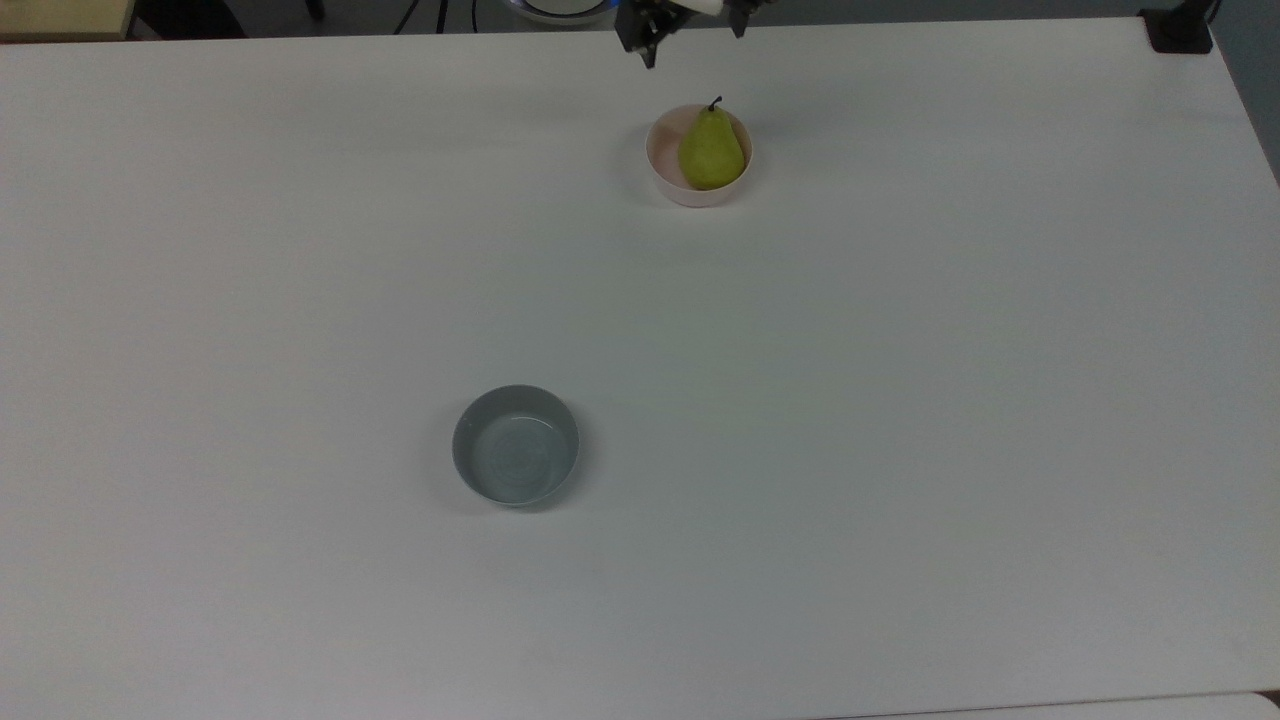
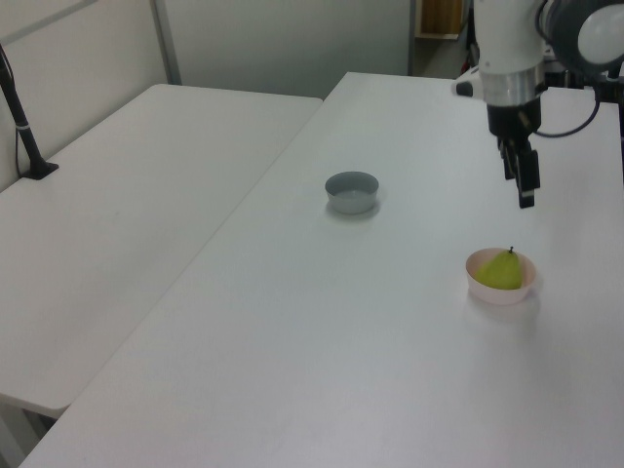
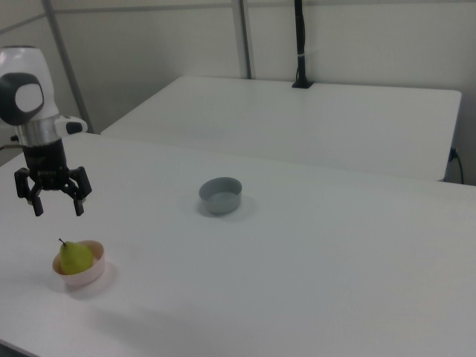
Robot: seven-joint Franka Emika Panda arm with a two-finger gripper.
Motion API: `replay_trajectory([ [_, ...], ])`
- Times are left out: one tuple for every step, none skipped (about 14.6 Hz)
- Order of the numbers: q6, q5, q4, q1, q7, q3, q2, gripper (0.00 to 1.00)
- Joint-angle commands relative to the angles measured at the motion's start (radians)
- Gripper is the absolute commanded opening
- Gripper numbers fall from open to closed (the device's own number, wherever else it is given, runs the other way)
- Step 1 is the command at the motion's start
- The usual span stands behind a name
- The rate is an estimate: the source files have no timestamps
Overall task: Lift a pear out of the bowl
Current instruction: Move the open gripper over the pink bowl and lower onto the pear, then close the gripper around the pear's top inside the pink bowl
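Grey-blue round bowl (image 1: 516, 445), smooth and glossy inside, stood nearest in the top view on the matte white table (image 1: 900, 400). Farther back sat the small pale pink bowl (image 1: 662, 163) with a plain rim, and the yellow-green pear (image 1: 711, 152) lay in it, its long axis running away from the top view's camera, wide end nearer, short dark stem pointing to the far edge. Beyond and above hung the black two-finger gripper (image 3: 53, 203), fingers spread wide apart, holding nothing, clear of the pear.
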Motion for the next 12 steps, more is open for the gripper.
replay_trajectory([
  [0.12, -0.012, -0.02, 0.065, 0.097, -0.01, 0.089, 1.0],
  [0.122, -0.015, -0.021, 0.073, 0.097, -0.01, 0.11, 1.0],
  [0.123, -0.027, -0.021, 0.076, 0.097, -0.01, 0.136, 1.0],
  [0.126, -0.044, -0.022, 0.084, 0.097, -0.01, 0.147, 1.0],
  [0.126, -0.047, -0.021, 0.093, 0.099, -0.01, 0.153, 1.0],
  [0.126, -0.049, -0.021, 0.093, 0.097, -0.01, 0.158, 1.0],
  [0.128, -0.052, -0.021, 0.093, 0.097, -0.01, 0.169, 1.0],
  [0.131, -0.054, -0.021, 0.094, 0.096, -0.01, 0.183, 1.0],
  [0.145, -0.055, -0.021, 0.098, 0.096, -0.01, 0.193, 1.0],
  [0.163, -0.055, -0.021, 0.098, 0.096, -0.01, 0.207, 1.0],
  [0.165, -0.055, -0.021, 0.098, 0.093, -0.01, 0.218, 0.99],
  [0.166, -0.055, -0.021, 0.098, 0.09, -0.01, 0.23, 0.96],
])
